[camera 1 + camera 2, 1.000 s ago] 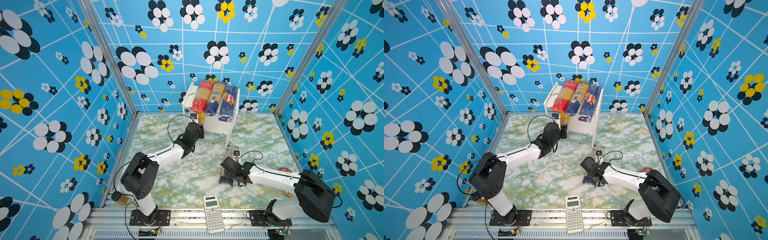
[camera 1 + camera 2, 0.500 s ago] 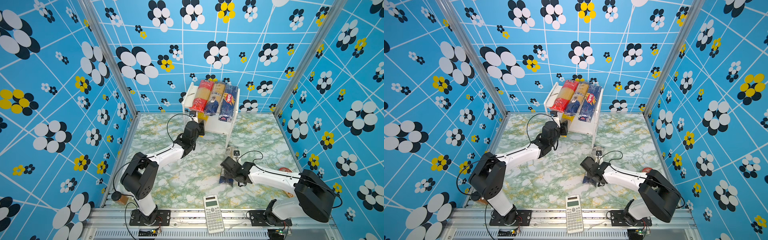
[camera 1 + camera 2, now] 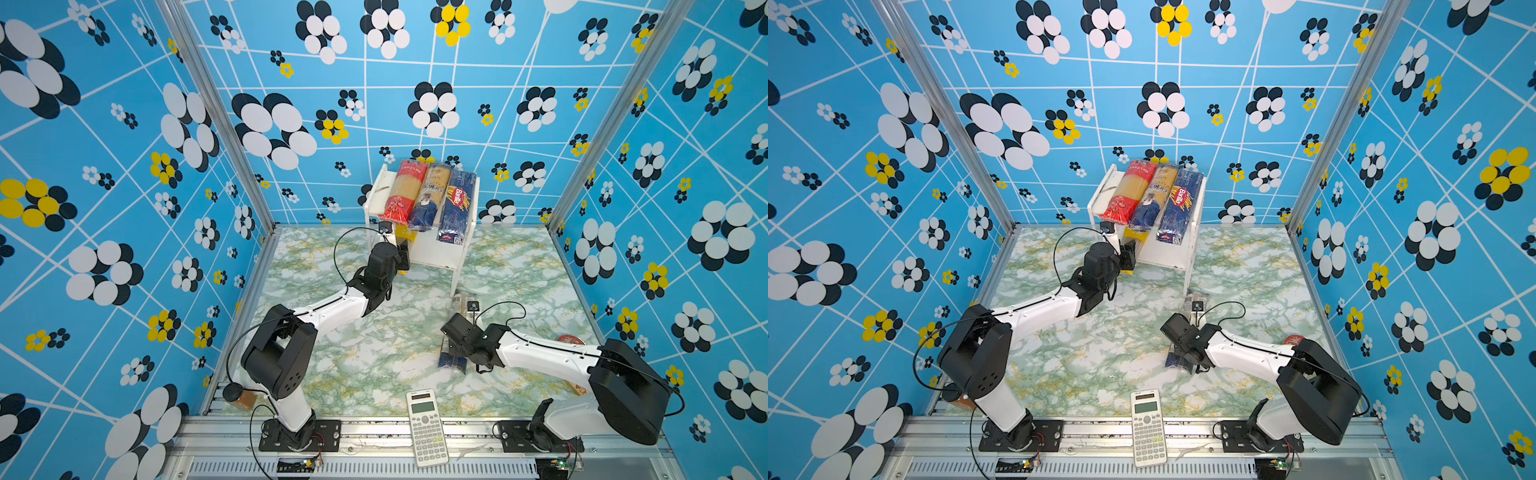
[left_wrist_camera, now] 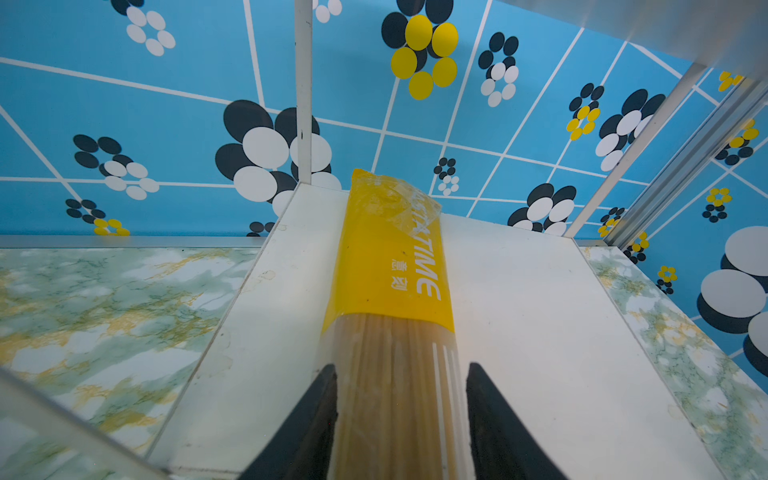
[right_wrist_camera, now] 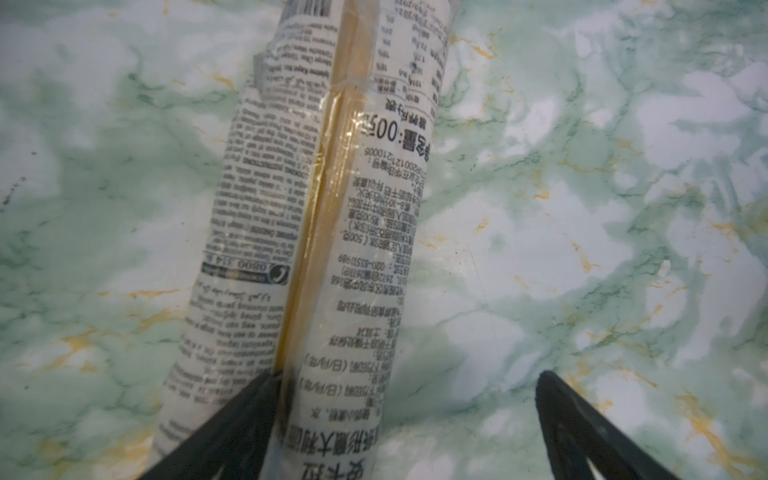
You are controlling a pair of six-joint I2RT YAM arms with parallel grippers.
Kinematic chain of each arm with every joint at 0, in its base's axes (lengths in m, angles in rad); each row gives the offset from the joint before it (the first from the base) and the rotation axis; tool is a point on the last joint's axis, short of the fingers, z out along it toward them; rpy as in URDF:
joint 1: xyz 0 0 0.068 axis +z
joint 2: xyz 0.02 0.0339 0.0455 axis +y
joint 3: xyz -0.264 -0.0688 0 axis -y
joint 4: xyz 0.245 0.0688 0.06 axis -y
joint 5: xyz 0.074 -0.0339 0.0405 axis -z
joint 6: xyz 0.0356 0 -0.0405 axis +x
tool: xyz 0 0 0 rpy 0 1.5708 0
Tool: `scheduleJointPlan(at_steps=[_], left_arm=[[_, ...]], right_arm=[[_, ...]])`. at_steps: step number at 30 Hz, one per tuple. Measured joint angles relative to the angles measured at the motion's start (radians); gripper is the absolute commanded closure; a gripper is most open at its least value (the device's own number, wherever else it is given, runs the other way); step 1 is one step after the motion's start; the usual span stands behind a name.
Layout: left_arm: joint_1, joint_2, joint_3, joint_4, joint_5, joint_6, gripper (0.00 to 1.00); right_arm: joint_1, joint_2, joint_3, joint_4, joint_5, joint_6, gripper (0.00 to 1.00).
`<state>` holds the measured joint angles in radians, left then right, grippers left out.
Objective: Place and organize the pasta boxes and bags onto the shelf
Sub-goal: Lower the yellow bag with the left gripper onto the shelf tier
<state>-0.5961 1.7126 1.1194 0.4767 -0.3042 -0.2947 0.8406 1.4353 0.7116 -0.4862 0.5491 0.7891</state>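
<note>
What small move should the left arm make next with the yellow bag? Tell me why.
Probably spread the left fingers wider and draw straight back. The yellow bag lies flat on the lower shelf board, its far end near the back edge. The fingers flank it closely, and whether they grip it is unclear.

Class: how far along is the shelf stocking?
Done: red-ended bag, navy-ended bag, Barilla box atop the shelf. In hand: left end effector straddles the yellow bag on its lower tier. Left: printed bag under the open right end effector.
</note>
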Motion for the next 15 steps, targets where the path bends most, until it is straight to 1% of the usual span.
scheduleJointPlan(at_steps=[6,8,10,13,15], left_arm=[[0.000,0.000,-0.002,0.002,0.000,0.000,0.55],[0.000,0.000,-0.005,0.004,0.000,0.000,0.56],[0.000,0.000,-0.008,0.008,0.000,-0.002,0.61],[0.000,-0.002,-0.016,0.019,-0.003,0.000,0.62],[0.000,-0.003,-0.021,0.026,-0.004,0.000,0.65]], right_arm=[[0.000,0.000,0.000,0.000,0.000,0.000,0.01],[0.000,0.000,0.000,0.000,0.000,0.000,0.01],[0.000,0.000,0.000,0.000,0.000,0.000,0.01],[0.000,0.000,0.000,0.000,0.000,0.000,0.01],[0.000,0.000,0.000,0.000,0.000,0.000,0.01]])
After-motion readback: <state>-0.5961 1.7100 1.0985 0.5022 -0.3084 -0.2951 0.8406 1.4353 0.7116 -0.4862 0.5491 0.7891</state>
